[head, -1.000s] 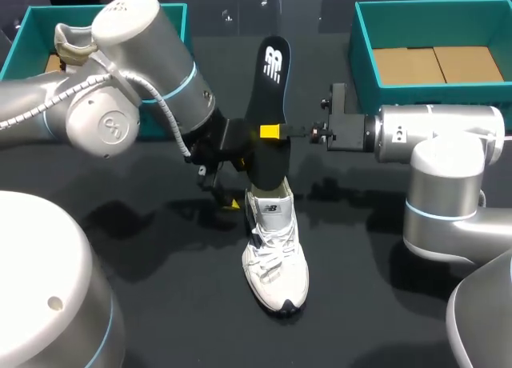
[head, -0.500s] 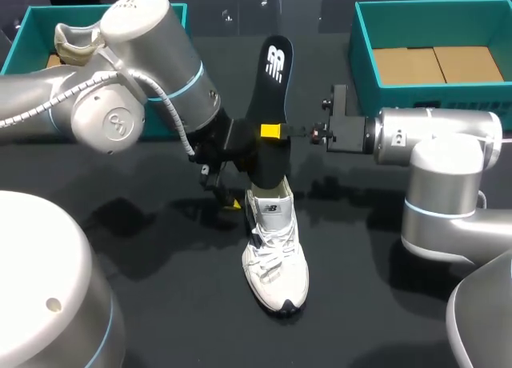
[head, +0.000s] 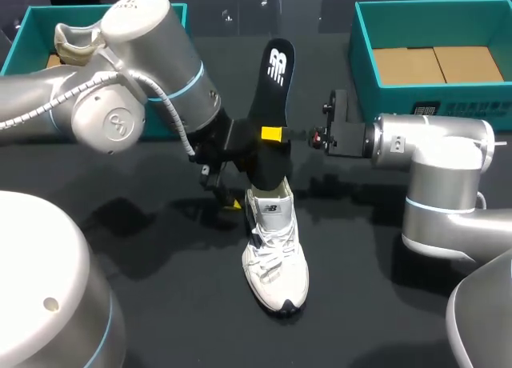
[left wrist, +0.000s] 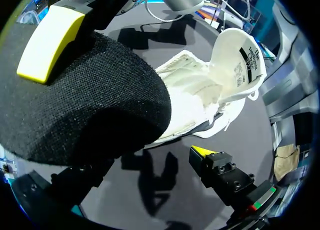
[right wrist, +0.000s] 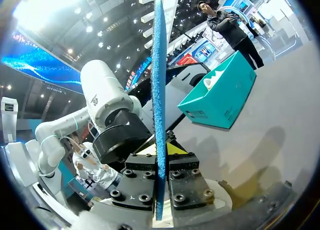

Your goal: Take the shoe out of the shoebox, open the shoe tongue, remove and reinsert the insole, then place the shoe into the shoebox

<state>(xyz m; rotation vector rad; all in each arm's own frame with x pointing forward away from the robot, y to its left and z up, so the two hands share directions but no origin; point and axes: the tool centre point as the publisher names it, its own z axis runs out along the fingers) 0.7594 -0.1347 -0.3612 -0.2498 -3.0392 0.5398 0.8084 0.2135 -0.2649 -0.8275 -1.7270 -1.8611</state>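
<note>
Standing nearly upright over the middle of the worktop (head: 160, 304), the black insole (head: 270, 104) has its lower end at the opening of the white shoe (head: 274, 252) and its printed upper end leaning toward the far side. The right end effector (head: 272, 133) comes in from the right and is clenched on the insole about halfway up; the right wrist view shows the insole edge-on, pinched between both fingers. The shoe lies on the worktop, toe toward the near side, laces loose, tongue (left wrist: 239, 65) pulled up. The left end effector (head: 228, 194) sits just left of the shoe's heel, released, its fingers spread with nothing gripped. A teal shoebox (head: 364, 48) stands far right, well apart from the shoe. A second teal box (head: 24, 32) far left holds a beige shoe (head: 72, 42).
</note>
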